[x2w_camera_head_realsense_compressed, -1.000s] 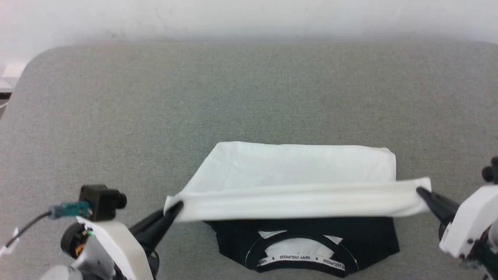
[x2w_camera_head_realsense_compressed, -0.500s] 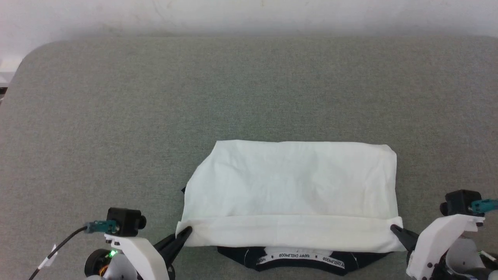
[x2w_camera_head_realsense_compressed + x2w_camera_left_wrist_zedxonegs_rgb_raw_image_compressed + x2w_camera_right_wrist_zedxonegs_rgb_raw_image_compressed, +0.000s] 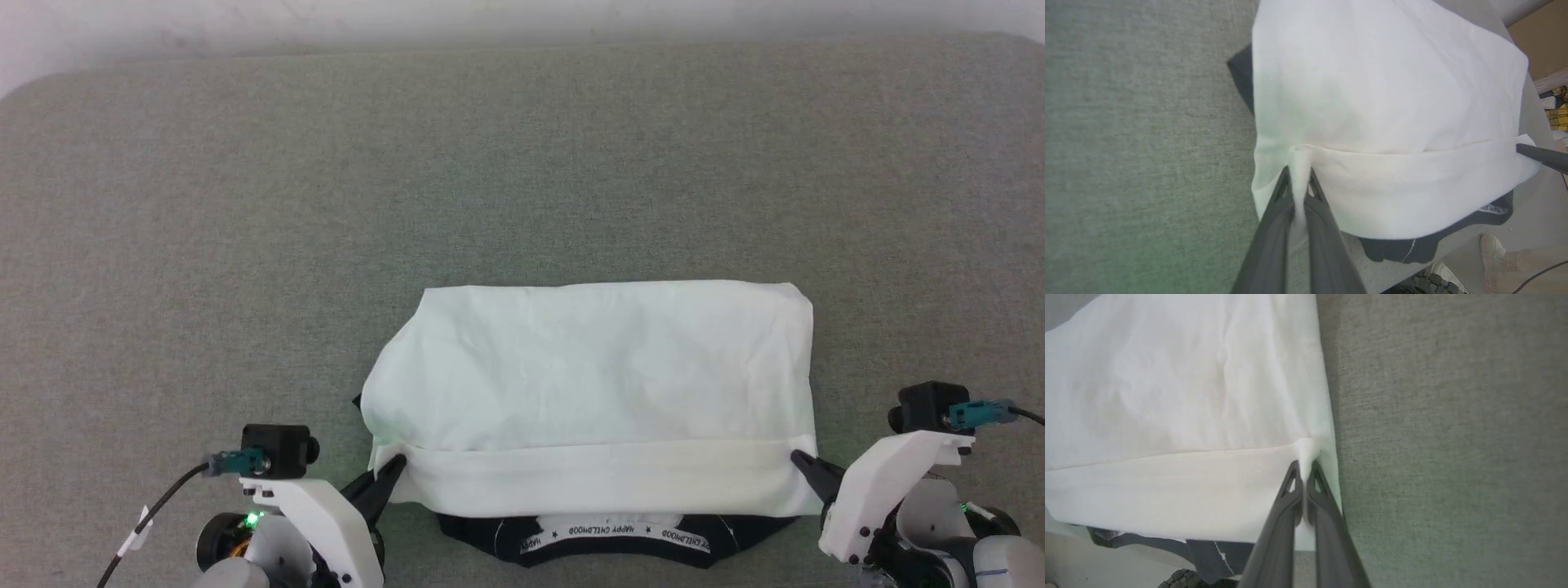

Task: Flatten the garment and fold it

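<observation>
The garment [image 3: 588,384] lies folded on the grey table, its white body doubled over toward me so the hem band runs across the near side. Its black collar with white lettered tape [image 3: 612,537] peeks out below that band. My left gripper [image 3: 392,467] is shut on the hem's left corner, and white cloth shows pinched between its fingers [image 3: 1300,175]. My right gripper [image 3: 798,460] is shut on the hem's right corner, again with cloth between the fingers [image 3: 1303,467]. The right gripper's tip [image 3: 1531,152] also appears in the left wrist view.
The grey felt-covered table [image 3: 522,163] stretches wide behind and beside the shirt. Its near edge runs just below the collar. A person's shoe [image 3: 1492,249] stands on the floor beyond the table edge in the left wrist view.
Both grippers have carried the hem toward me and down, so the white body now covers the black shoulders, leaving just the collar. The head camera has also tilted.
</observation>
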Tool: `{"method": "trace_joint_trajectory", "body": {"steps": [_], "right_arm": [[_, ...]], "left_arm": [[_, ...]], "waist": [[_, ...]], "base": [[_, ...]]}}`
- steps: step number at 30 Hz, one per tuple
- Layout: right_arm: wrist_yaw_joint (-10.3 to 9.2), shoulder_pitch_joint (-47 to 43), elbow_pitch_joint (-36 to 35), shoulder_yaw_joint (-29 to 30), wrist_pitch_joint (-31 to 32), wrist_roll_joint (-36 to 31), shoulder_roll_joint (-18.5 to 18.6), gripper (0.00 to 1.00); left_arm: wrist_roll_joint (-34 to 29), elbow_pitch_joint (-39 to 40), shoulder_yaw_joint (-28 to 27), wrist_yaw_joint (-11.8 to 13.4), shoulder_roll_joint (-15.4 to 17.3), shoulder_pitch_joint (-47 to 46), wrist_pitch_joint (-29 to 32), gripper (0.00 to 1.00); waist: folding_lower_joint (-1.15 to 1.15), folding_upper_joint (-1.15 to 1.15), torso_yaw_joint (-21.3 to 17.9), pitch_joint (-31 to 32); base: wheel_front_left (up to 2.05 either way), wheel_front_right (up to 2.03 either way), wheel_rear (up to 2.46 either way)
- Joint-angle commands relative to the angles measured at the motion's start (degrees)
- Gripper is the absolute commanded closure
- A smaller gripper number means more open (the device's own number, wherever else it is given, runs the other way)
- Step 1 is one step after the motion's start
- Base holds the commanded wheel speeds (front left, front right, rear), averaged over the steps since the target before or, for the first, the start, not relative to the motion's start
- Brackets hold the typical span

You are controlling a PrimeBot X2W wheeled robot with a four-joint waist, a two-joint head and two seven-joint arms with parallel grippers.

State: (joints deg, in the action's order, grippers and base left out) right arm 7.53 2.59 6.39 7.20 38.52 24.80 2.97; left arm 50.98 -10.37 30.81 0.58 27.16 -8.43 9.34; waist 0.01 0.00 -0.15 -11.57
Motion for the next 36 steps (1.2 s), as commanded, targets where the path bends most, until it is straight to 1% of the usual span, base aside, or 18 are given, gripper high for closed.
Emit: {"method": "trace_joint_trajectory", "body": {"steps": [1, 2, 3, 4, 7, 11, 14, 16, 18, 21, 22, 23, 25, 27, 30, 31, 36], "right_arm": [[-0.04, 1.02, 0.35, -0.08, -0.82, 0.24, -0.09, 0.0], [-0.04, 1.11, 0.29, -0.19, -1.02, 0.75, -0.09, 0.0], [-0.04, 1.08, 0.09, -0.08, -1.07, 1.36, -0.09, 0.0], [-0.04, 0.97, -0.52, -0.1, -1.1, 1.6, -0.08, 0.0], [-0.04, -0.15, -4.02, 0.14, -0.52, 2.91, -0.04, 0.0], [-0.04, -2.54, -11.35, 1.01, 0.8, 4.82, 0.15, 0.0], [-0.04, -4.03, -16.75, 2.57, 0.34, 5.25, 0.11, 0.0], [-0.04, -4.52, -19.01, 3.45, -0.61, 4.73, 0.07, 0.0], [-0.04, -4.66, -19.85, 4.2, -1.96, 3.7, 0.04, 0.0], [-0.04, -4.71, -19.08, 4.89, -3.81, 2.46, 0.0, 0.0], [-0.04, -4.65, -18.62, 5.03, -4.23, 2.39, -0.02, 0.0], [-0.04, -4.54, -18.09, 5.17, -4.59, 2.31, -0.03, 0.0], [-0.04, -4.17, -16.78, 5.44, -5.34, 2.04, -0.04, 0.0], [-0.04, -3.68, -15.17, 5.52, -5.71, 1.5, -0.05, 0.0], [-0.04, -2.84, -12.68, 5.46, -5.9, 1.13, -0.06, 0.0], [-0.04, -2.84, -12.68, 5.46, -5.9, 1.13, -0.06, 0.0], [-0.04, -0.73, -8.32, 5.1, -5.71, 0.59, 0.23, 0.0]], "left_arm": [[0.43, -0.28, -0.32, 0.27, -0.59, -0.9, -0.9, 0.62], [0.39, -0.08, -0.6, 0.32, -0.78, -0.93, -1.67, 0.38], [0.33, 0.26, -0.71, 0.28, -0.84, -0.87, -2.17, 0.09], [0.39, 0.77, -0.83, 0.19, -0.87, -0.71, -2.56, 0.0], [0.77, 3.02, -1.72, 0.61, -0.71, 0.22, -3.81, 0.0], [0.57, 7.48, -3.74, 2.47, 0.12, 2.81, -6.81, 0.0], [-0.89, 11.72, -6.52, 5.5, 0.59, 5.27, -11.49, 0.0], [-1.83, 14.2, -9.38, 8.63, 0.24, 7.21, -15.69, 0.0], [-3.34, 17.09, -12.54, 11.81, -0.53, 9.04, -20.62, 0.0], [-8.96, 21.71, -16.28, 15.2, -1.52, 11.09, -23.84, 0.0], [-10.98, 23.14, -17.61, 15.78, -2.17, 11.78, -24.14, 0.0], [-14.27, 24.58, -19.0, 16.25, -2.34, 12.28, -24.25, 0.0], [-20.3, 27.52, -21.79, 16.55, -4.2, 13.31, -24.3, 0.0], [-25.27, 29.29, -23.51, 16.04, -6.09, 14.75, -24.31, 0.0], [-27.92, 30.12, -25.38, 14.22, -9.56, 16.75, -24.32, 0.0], [-27.92, 30.12, -25.38, 14.22, -9.56, 16.75, -24.32, 0.0], [-30.24, 29.44, -27.04, 10.01, -12.86, 17.67, -24.33, 0.0]], "waist": [[-0.01, 0.0, -0.05, 0.13], [-0.01, 0.0, -0.02, 0.24], [-0.01, 0.0, 0.03, 0.38], [-0.01, 0.0, 0.14, 0.52], [-0.01, 0.0, 0.45, 0.99], [-0.01, 0.0, 0.35, 1.53], [-0.01, 0.0, 0.05, 1.57], [-0.01, 0.0, -0.38, 1.42], [-0.01, 0.0, -0.66, 1.29], [-0.01, 0.0, -0.53, 1.14], [-0.01, 0.0, -0.44, 1.08], [-0.01, 0.0, -0.33, 0.98], [-0.01, 0.0, -0.05, 0.77], [-0.01, 0.0, 0.27, 0.61], [-0.01, 0.0, 1.09, 0.35], [-0.01, 0.0, 1.09, 0.35], [-0.01, 0.0, 2.71, -0.61]], "base": [[0.0, 0.0, 0.0], [0.0, 0.0, 0.0], [0.0, 0.0, 0.0], [0.0, 0.0, 0.0], [0.0, 0.0, 0.0], [0.0, 0.0, 0.0], [0.0, 0.0, 0.0], [0.0, 0.0, 0.0], [0.0, 0.0, 0.0], [0.0, 0.0, 0.0], [0.0, 0.0, 0.0], [0.0, 0.0, 0.0], [0.0, 0.0, 0.0], [0.0, 0.0, 0.0], [0.0, 0.0, 0.0], [0.0, 0.0, 0.0], [0.0, 0.0, 0.0]]}}
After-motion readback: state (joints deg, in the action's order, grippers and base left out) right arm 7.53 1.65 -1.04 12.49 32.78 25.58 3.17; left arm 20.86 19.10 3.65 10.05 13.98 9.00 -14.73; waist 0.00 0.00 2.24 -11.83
